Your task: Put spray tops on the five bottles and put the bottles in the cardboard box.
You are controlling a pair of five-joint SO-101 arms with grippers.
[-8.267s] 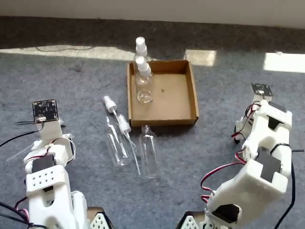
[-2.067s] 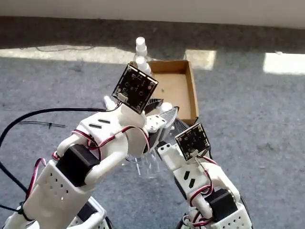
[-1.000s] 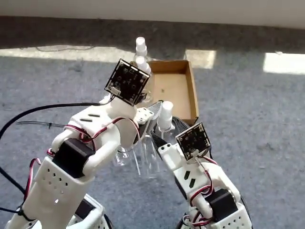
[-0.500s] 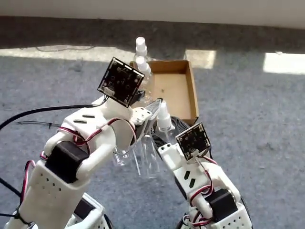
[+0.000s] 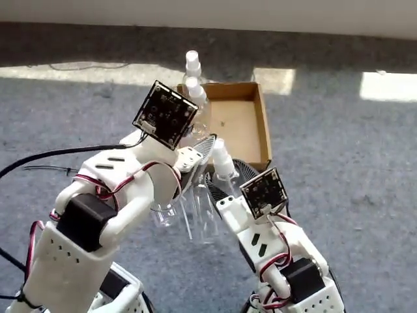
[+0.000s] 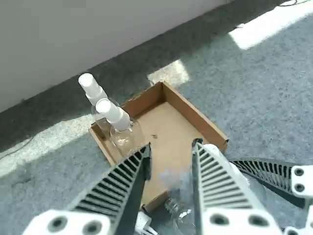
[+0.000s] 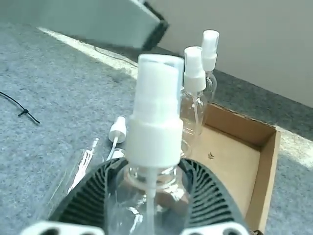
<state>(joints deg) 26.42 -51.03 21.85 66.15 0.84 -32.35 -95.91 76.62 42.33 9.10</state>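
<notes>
- The right gripper (image 7: 146, 188) is clamped on a clear bottle (image 7: 149, 208), holding it upright just in front of the cardboard box (image 5: 260, 124). That steadied it while its spray top (image 7: 154, 112) got seated.
- The left gripper (image 6: 171, 147) is still close to that top with its jaws spread and empty. It is drawing away now that the top is on.
- One capped bottle (image 5: 195, 104) stands in a far corner of the box, and another (image 5: 192, 62) seems to be just behind the box wall.
- Two uncapped bottles (image 7: 78, 171) and two loose tops (image 7: 117, 131) lie on the carpet in front of the box, waiting their turn.
</notes>
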